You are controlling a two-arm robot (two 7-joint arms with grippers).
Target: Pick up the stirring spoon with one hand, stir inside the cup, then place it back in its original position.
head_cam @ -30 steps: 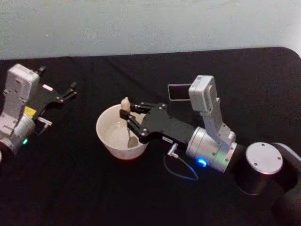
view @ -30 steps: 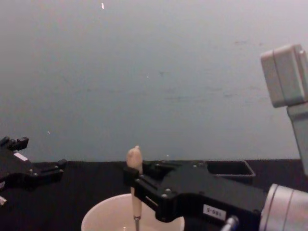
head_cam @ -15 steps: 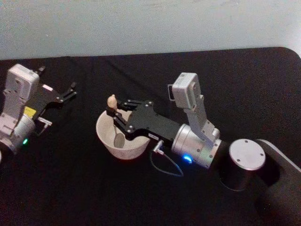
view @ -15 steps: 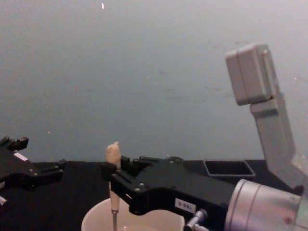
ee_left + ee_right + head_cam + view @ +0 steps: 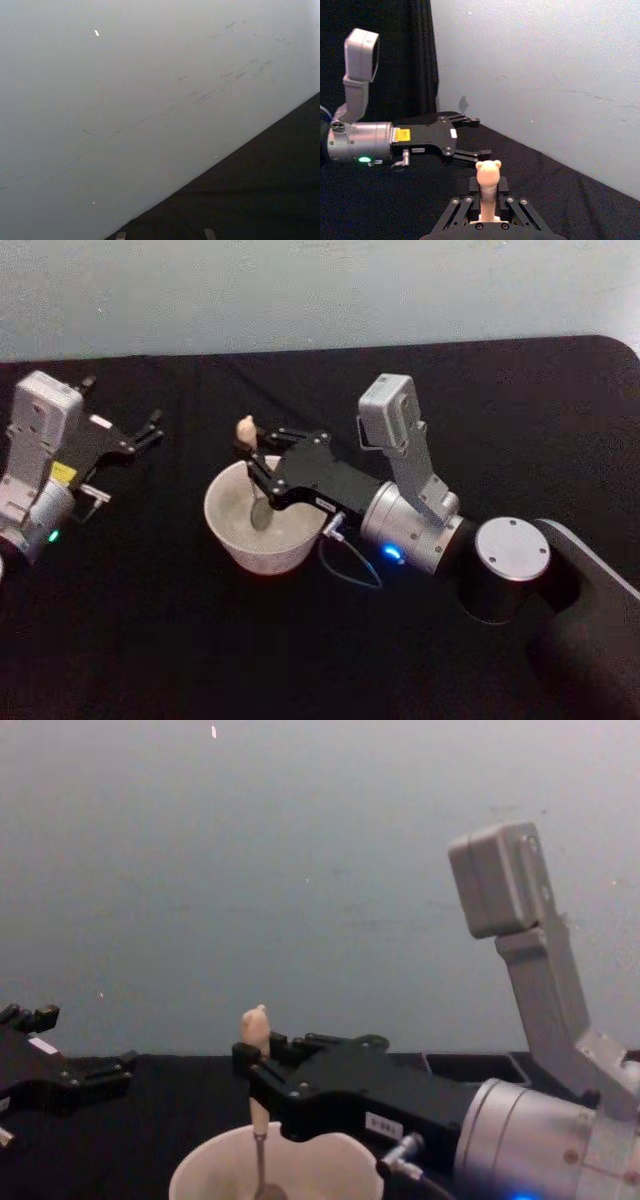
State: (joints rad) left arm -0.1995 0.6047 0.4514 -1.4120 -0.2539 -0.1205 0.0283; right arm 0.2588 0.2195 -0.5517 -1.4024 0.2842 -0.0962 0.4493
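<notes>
Right tool (image 5: pixel 257 468), reaching in from 3 o'clock, is clamped on the beige handle of the stirring spoon (image 5: pixel 245 429), held upright with its thin dark stem down inside the round, smooth-rimmed cream cup (image 5: pixel 214 512) and its knobby tip above the rim. Bare black worktop (image 5: pixel 150 620) lies open around the cup from 5 to 9 o'clock. The left tool (image 5: pixel 121 408), fingers apart, is parked at 9 o'clock, well apart from the cup, near the worktop's far edge.

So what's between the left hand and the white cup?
Nothing: in the head view, bare black table separates the left hand from the cup.
</notes>
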